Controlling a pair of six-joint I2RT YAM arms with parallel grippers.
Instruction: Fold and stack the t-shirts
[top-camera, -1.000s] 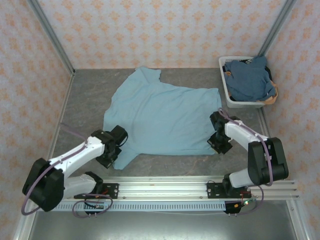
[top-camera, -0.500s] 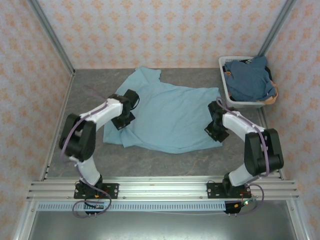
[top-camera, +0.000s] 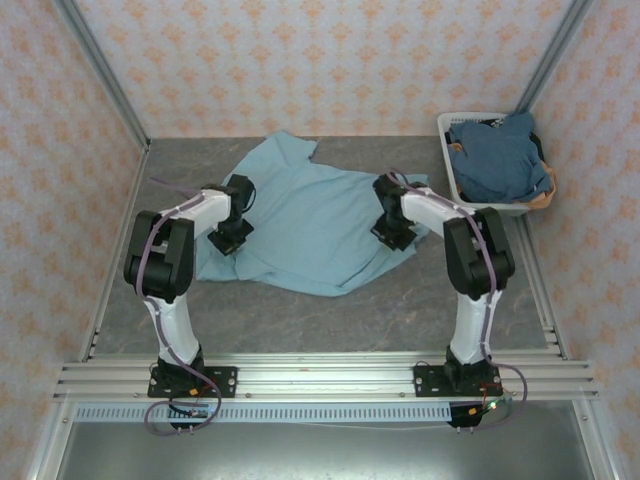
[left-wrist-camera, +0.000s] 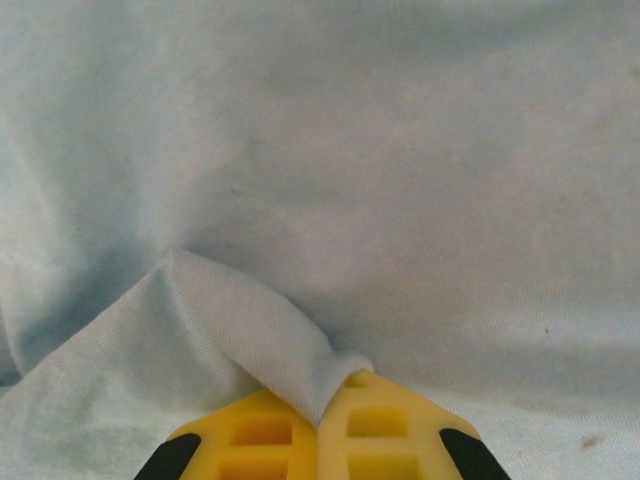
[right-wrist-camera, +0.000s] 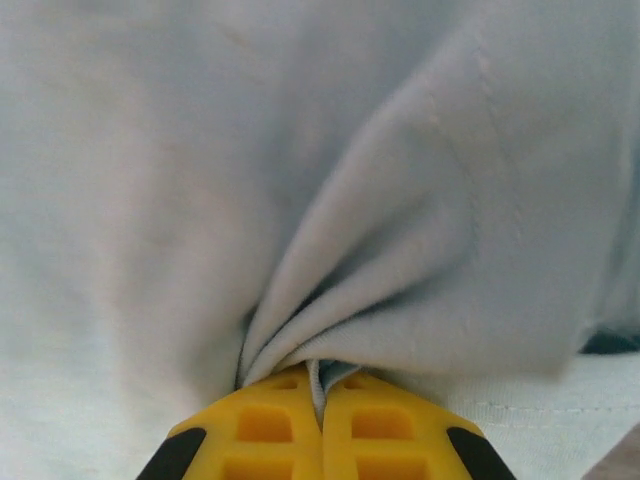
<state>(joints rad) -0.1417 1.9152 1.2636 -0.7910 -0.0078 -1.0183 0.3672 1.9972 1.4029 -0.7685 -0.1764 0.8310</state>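
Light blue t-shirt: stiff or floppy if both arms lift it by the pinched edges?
Probably very floppy: the light blue t-shirt bunches into folds where the right gripper pinches it. Likely light, since a thin pinch in the left gripper raises a ridge. It will probably sag and drag on the table between the grips.

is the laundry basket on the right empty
No, the white laundry basket at the table's far right corner holds a heap of darker slate-blue t-shirts.

Top camera looks down from behind; wrist cameras hug the same t-shirt (top-camera: 310, 225).
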